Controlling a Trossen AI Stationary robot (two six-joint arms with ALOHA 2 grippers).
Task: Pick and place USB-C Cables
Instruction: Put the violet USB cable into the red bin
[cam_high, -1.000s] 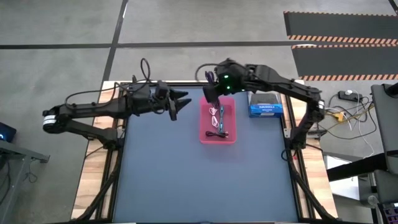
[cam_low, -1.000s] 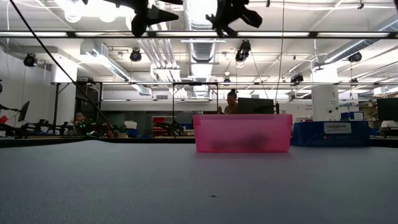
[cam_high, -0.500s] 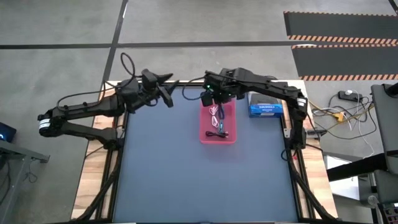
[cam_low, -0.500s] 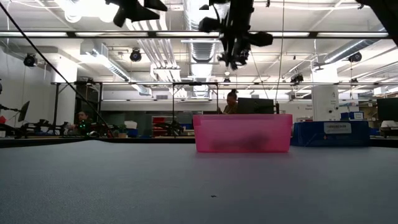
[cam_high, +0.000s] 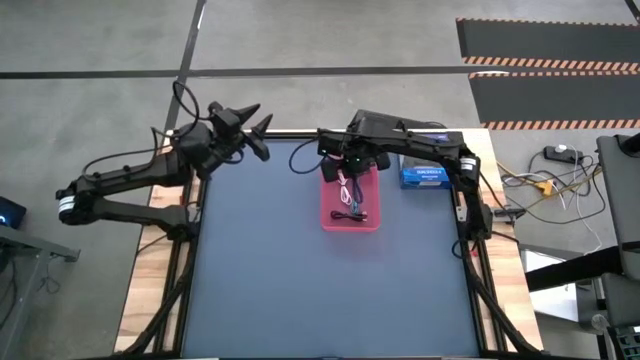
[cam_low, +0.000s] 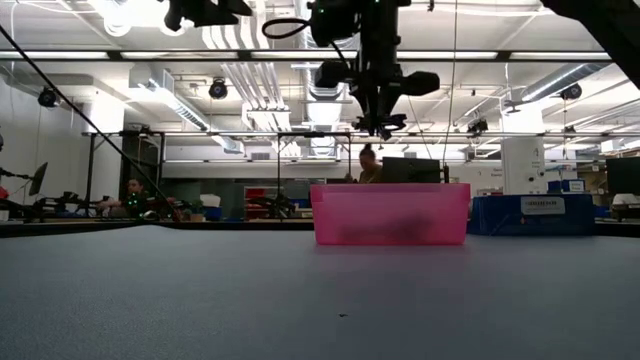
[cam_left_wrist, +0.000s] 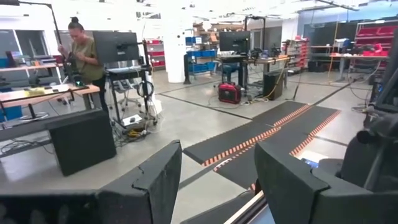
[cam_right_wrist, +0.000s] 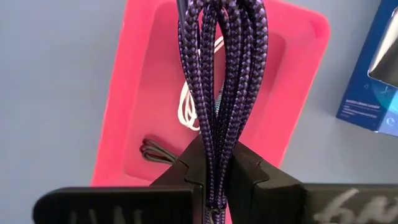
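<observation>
Right tool (cam_right_wrist: 214, 171) closed tight on the purple cable (cam_right_wrist: 222, 68), a braided bundle pinched between both fingers (cam_right_wrist: 180, 165) and pointing away from the tool toward the pink tray (cam_right_wrist: 298, 87). In the high view the right tool (cam_high: 345, 160) sits over the tray's (cam_high: 372, 222) far end; in the low view it (cam_low: 378, 122) hangs well above the tray (cam_low: 390, 213), not touching it.

Tray contents, seen past the right tool's fingers: white cable (cam_right_wrist: 186, 109) looped on the tray floor just behind the held purple bundle; black cable (cam_right_wrist: 155, 151) lying beside the fingers' left edge; a sliver of teal cable (cam_right_wrist: 217, 99) showing between purple strands (mostly hidden, shape cannot be told). High view confirms white cable (cam_high: 347, 181) and black cable (cam_high: 352, 215) inside the tray.

Blue box (cam_high: 427, 172) rests on the desk (cam_high: 330, 290) beside the right arm, apart from the tray.

Left tool (cam_high: 252, 118) raised at the desk's far left corner, fingers (cam_left_wrist: 155, 180) spread wide with nothing between them, aimed out into the room. A person (cam_left_wrist: 79, 53) stands at a bench beyond it.
</observation>
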